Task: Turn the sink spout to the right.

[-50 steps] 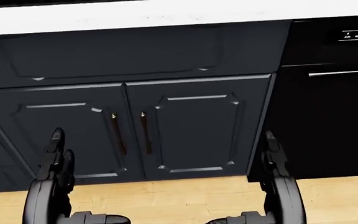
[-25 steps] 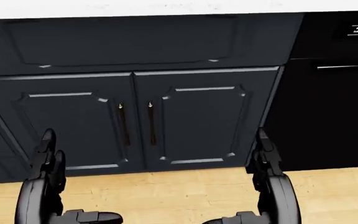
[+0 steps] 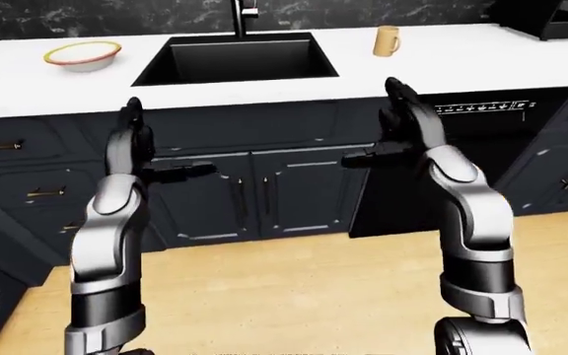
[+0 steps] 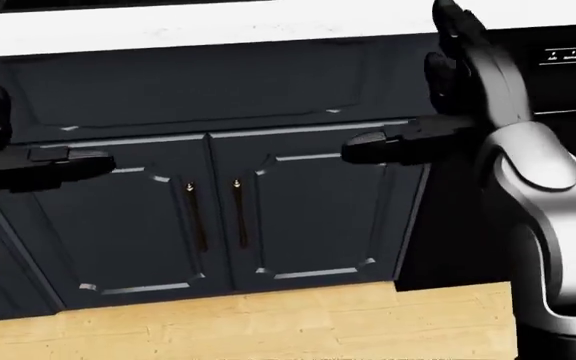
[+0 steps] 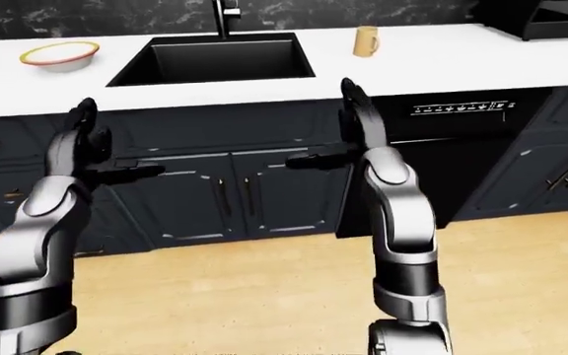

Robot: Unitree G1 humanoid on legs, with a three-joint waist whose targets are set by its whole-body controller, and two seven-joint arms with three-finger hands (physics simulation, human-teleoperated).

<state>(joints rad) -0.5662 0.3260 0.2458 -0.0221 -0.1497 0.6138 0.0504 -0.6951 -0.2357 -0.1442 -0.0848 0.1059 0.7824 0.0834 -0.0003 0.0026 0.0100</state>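
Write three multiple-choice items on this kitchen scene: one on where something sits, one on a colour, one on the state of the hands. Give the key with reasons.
1. In the left-eye view, where is the bowl relative to the sink?
A. On the counter to its left
B. Inside the basin
C. On the floor

2. What colour is the mug on the countertop?
A. Blue
B. Tan-yellow
C. Black

3. What are the left hand and right hand doing?
A. Both raised, open, holding nothing
B. Right hand grips the spout
C. Left hand holds the bowl

Key: 1 A, the bowl sits on white counter left of the basin. 2 B, the mug reads tan-yellow against the white top. 3 A, both hands stand before the cabinets, fingers spread, below the counter edge.
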